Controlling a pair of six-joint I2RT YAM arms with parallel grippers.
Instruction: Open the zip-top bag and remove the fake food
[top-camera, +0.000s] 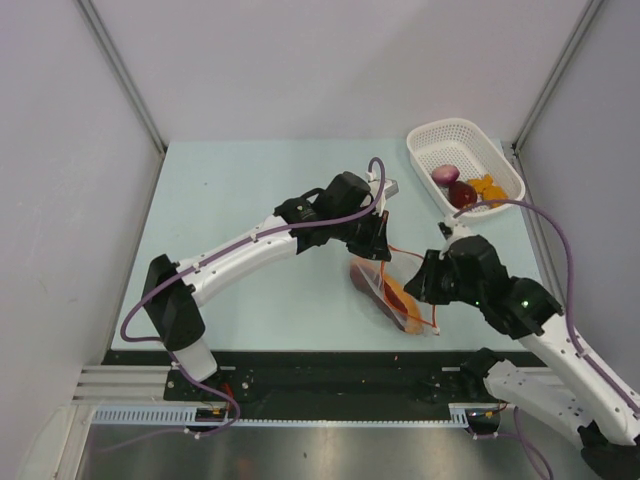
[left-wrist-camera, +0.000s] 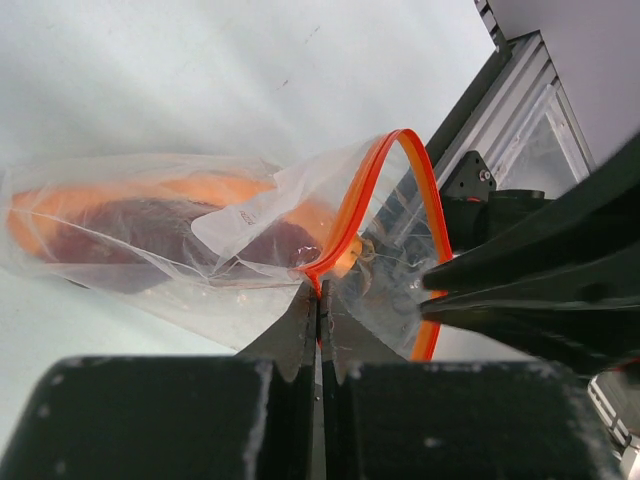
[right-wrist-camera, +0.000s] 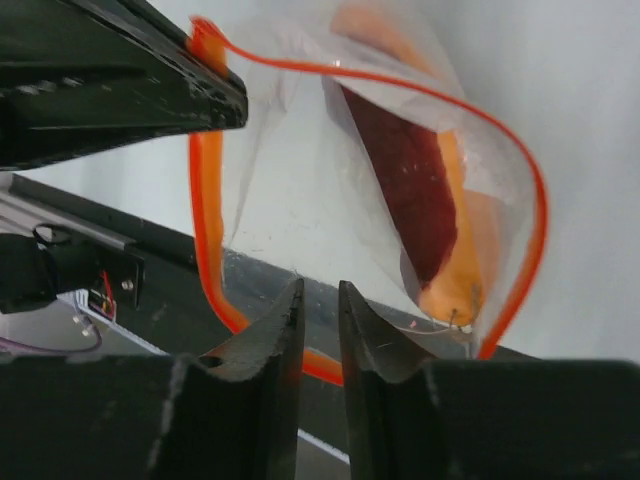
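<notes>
One pinch holds the zip-top bag (top-camera: 395, 295) at mid-table, between the arms, with its mouth pulled into a wide loop. Left gripper (left-wrist-camera: 318, 296): jaws are pressed together on one lip, right at the red-orange zip strip (left-wrist-camera: 362, 205). Right gripper (right-wrist-camera: 320, 292): jaws are drawn to a narrow slit on the opposite lip (the strip is seen across the slit, not clamped in it, so there is no pinch).

Step in hand, as judged: the fake food inside is to be got out of an opened bag. Any pinch is best placed on the strip, where the plastic is stiffest; thin film alone is likely to slip. The mouth should be held spread and the closed end raised, so the pieces are tipped toward the opening (a shake may be needed, since film clings). Over-pulling is to be avoided: the mouth would be flattened shut.

Bag as seen: clear, crinkled, unzipped, its body apparently resting on the pale table (top-camera: 250, 190). Inside, a reddish-brown slice (right-wrist-camera: 410, 195) is pressed against an orange piece (right-wrist-camera: 462, 260), laid along the bag's length, with one orange end close to the strip. Other pieces are seen in the white basket (top-camera: 452, 130) at the far right, well apart from the bag.
</notes>
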